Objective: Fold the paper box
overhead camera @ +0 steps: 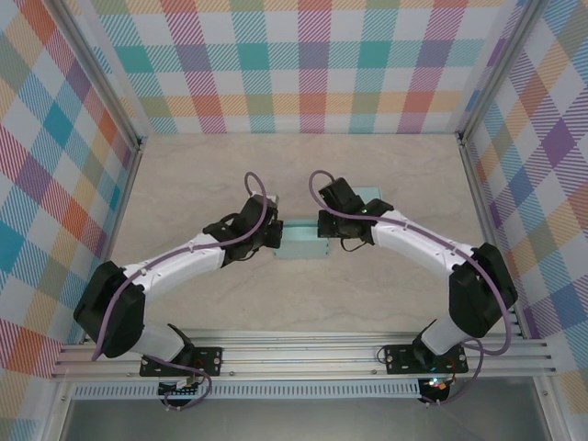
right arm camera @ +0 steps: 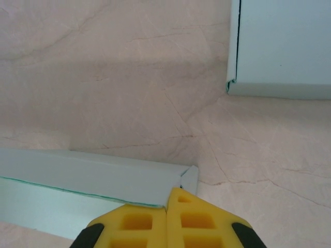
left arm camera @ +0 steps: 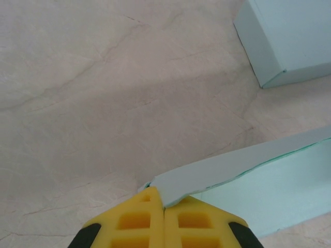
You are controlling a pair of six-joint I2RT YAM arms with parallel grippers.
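Note:
The light teal paper box [overhead camera: 301, 241] lies flat on the table between the two arms. My left gripper [overhead camera: 276, 231] is at its left end and my right gripper [overhead camera: 323, 225] at its right end. In the left wrist view the yellow fingers [left arm camera: 150, 217] are pressed together, and the left gripper [left arm camera: 163, 199] pinches the corner of a raised flap of the box [left arm camera: 248, 170]. In the right wrist view the right gripper [right arm camera: 168, 199] is likewise shut on the flap's corner, where the box [right arm camera: 88, 173] folds over a small side tab.
A second teal box [overhead camera: 372, 194] sits just behind the right gripper; it also appears as the second box [left arm camera: 289, 41] and the second box [right arm camera: 284, 46] in the wrist views. Checked walls enclose the beige marbled table [overhead camera: 202, 175] on three sides.

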